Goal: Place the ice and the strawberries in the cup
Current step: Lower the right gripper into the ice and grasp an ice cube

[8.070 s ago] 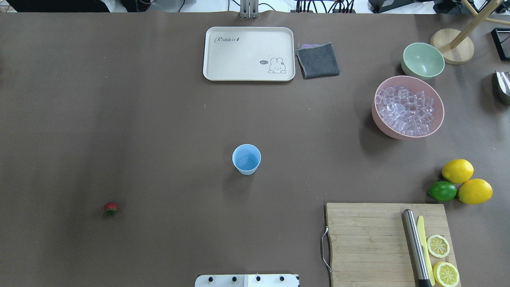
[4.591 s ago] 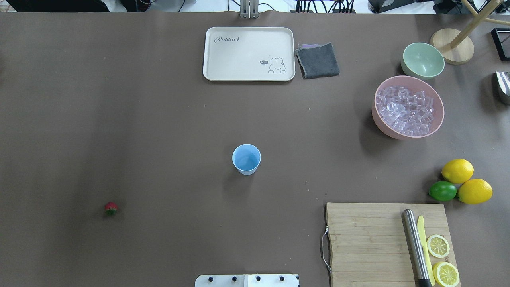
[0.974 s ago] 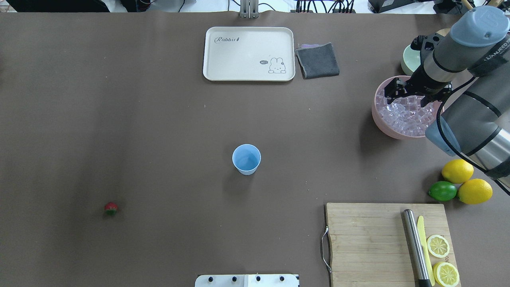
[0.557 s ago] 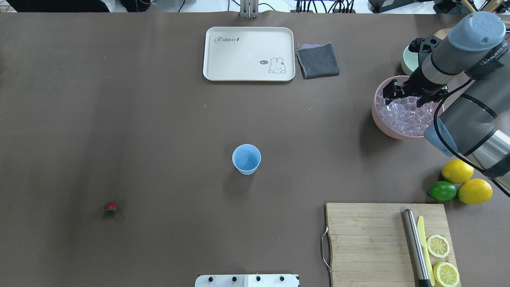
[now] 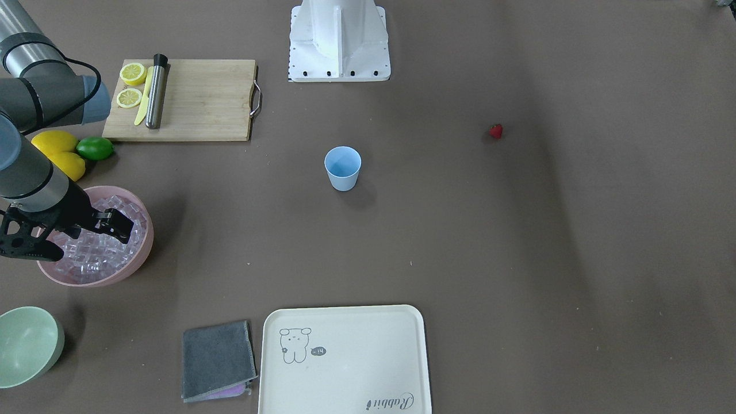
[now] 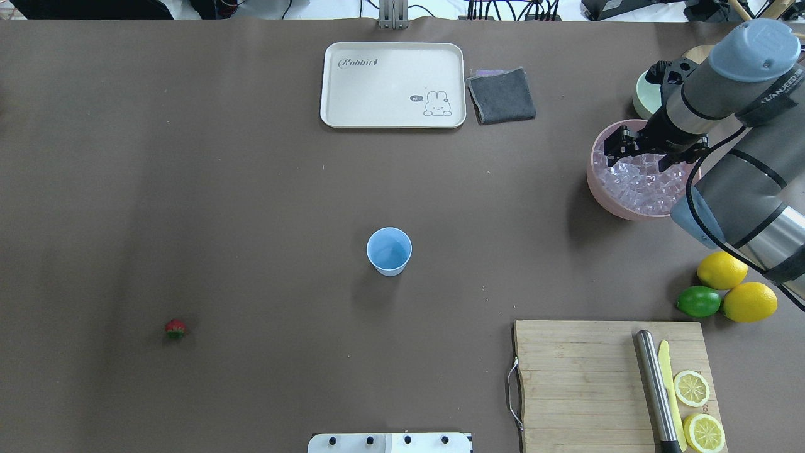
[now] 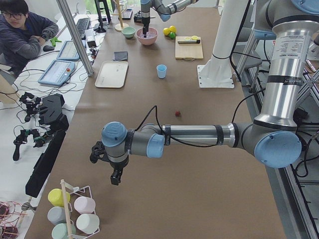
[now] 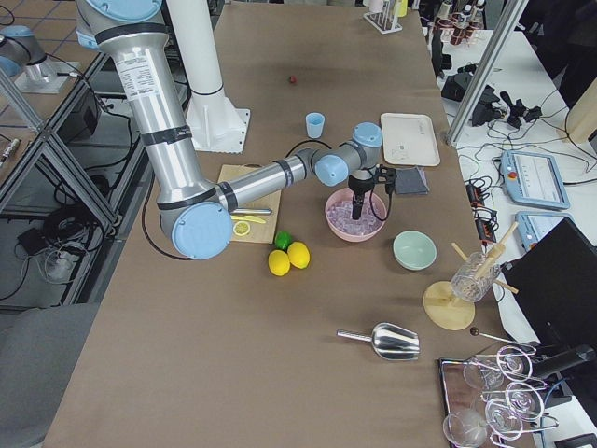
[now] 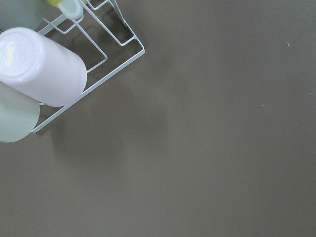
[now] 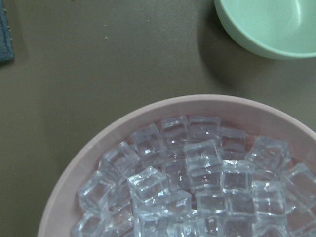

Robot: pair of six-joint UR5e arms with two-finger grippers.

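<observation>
One readable word: "Rabbit" is showing on the cream tray (image 6: 390,85) at the far edge.
Ice (image 10: 197,182): clear glassy cubes piling in the pink bowl (image 6: 594,182) by the right edge.
Cup (image 6: 389,251): light blue, standing mid-table, open room all round.
Strawberry (image 6: 175,328): small, red, lying toward the near left corner.
Right gripper (image 6: 640,154): hanging over the cubes, fingers spread.
Left gripper (image 7: 115,177): hovering near the left edge, can't tell its state.
</observation>
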